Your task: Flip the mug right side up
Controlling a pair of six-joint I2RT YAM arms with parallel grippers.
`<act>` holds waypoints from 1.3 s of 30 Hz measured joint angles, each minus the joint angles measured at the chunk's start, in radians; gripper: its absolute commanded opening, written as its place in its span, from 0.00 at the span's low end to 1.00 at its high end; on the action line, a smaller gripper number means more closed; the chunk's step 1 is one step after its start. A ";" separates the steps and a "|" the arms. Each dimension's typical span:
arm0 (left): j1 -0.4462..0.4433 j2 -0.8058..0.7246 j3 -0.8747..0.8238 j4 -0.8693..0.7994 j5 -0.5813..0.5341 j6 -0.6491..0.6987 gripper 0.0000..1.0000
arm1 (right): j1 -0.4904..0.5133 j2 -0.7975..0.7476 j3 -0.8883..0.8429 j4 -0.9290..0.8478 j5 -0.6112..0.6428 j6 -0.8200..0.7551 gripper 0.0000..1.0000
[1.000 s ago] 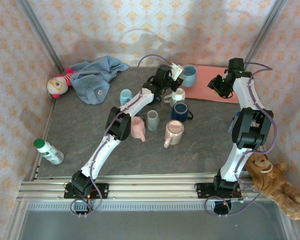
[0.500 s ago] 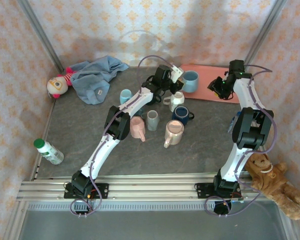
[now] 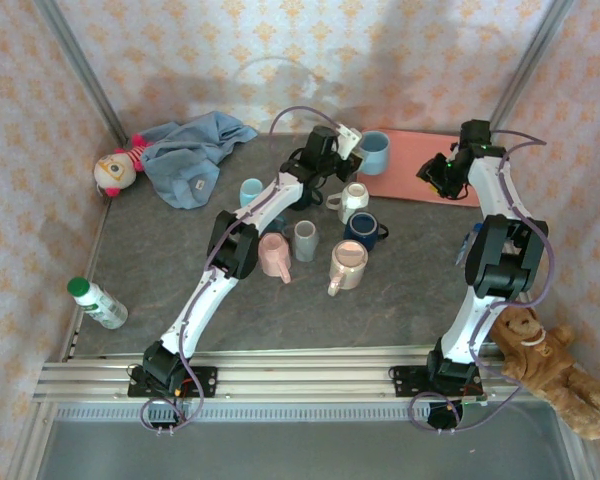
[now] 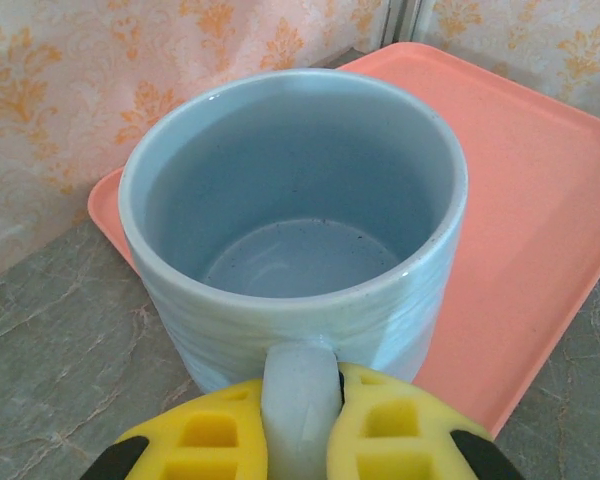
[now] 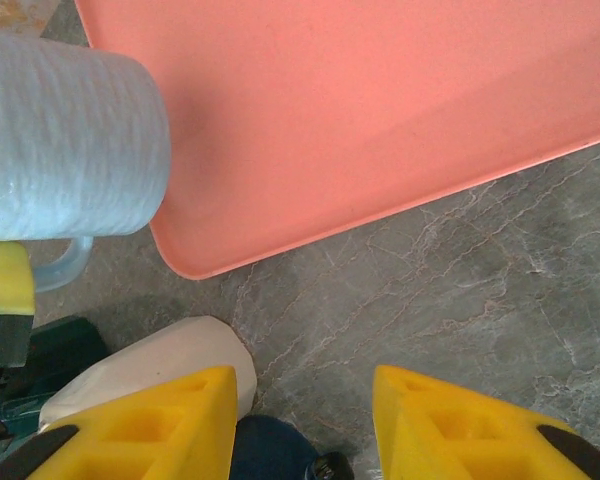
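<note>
1. Grey table (image 3: 160,270), far side: I find the mug (image 4: 300,220) upright, mouth up, at the left corner of the tray (image 4: 540,200).
2. Left gripper (image 4: 298,440) pinches its handle from the near side.
3. Right gripper (image 5: 302,400) half-open, empty.

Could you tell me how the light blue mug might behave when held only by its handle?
Probably rigid and heavyish: the light blue mug has thick glazed walls. Gripped by the left gripper on its handle alone, it may swing or slip.
</note>
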State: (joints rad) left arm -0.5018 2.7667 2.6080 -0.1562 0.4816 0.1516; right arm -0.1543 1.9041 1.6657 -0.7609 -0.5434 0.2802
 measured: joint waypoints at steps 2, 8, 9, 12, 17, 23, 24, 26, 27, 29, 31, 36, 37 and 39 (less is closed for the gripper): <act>0.000 0.000 0.000 0.010 0.001 0.000 0.00 | 0.000 0.000 0.000 0.000 -0.003 0.000 0.40; 0.000 0.006 0.002 0.066 0.015 0.005 0.00 | -0.002 0.000 0.000 -0.002 -0.008 -0.012 0.40; 0.000 0.010 0.004 0.076 0.018 0.010 0.00 | -0.004 0.000 0.000 -0.002 -0.009 -0.015 0.39; 0.000 0.026 0.011 0.094 0.030 0.024 0.00 | -0.016 0.000 0.000 -0.002 -0.015 -0.020 0.39; -0.002 0.053 0.011 0.095 0.035 0.056 0.00 | -0.027 0.001 0.000 -0.002 -0.019 -0.023 0.39; -0.001 0.072 0.011 0.088 0.042 0.103 0.00 | -0.028 0.005 0.001 -0.010 -0.026 -0.030 0.39; -0.001 0.073 0.011 0.084 0.044 0.109 0.00 | -0.028 0.005 0.001 -0.011 -0.026 -0.031 0.39; -0.001 0.073 0.011 0.080 0.056 0.119 0.00 | -0.028 0.005 0.003 -0.016 -0.026 -0.031 0.39; -0.001 0.073 0.011 0.079 0.063 0.121 0.00 | -0.028 0.005 0.003 -0.017 -0.026 -0.031 0.39; -0.001 0.074 0.011 0.078 0.076 0.120 0.00 | -0.028 0.005 0.005 -0.021 -0.026 -0.031 0.39; -0.001 0.077 0.012 0.079 0.090 0.120 0.00 | -0.028 0.005 0.008 -0.027 -0.026 -0.031 0.39; -0.002 0.094 0.016 0.070 0.100 0.150 0.10 | -0.028 0.005 0.014 -0.036 -0.026 -0.034 0.39; -0.002 0.097 0.017 0.073 0.105 0.154 0.14 | -0.028 0.005 0.016 -0.038 -0.026 -0.034 0.39; -0.002 0.098 0.020 0.072 0.108 0.161 0.23 | -0.028 0.005 0.018 -0.039 -0.026 -0.034 0.39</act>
State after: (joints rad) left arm -0.5041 2.8643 2.6282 -0.0845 0.5892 0.3130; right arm -0.1825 1.9095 1.6833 -0.8001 -0.5694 0.2459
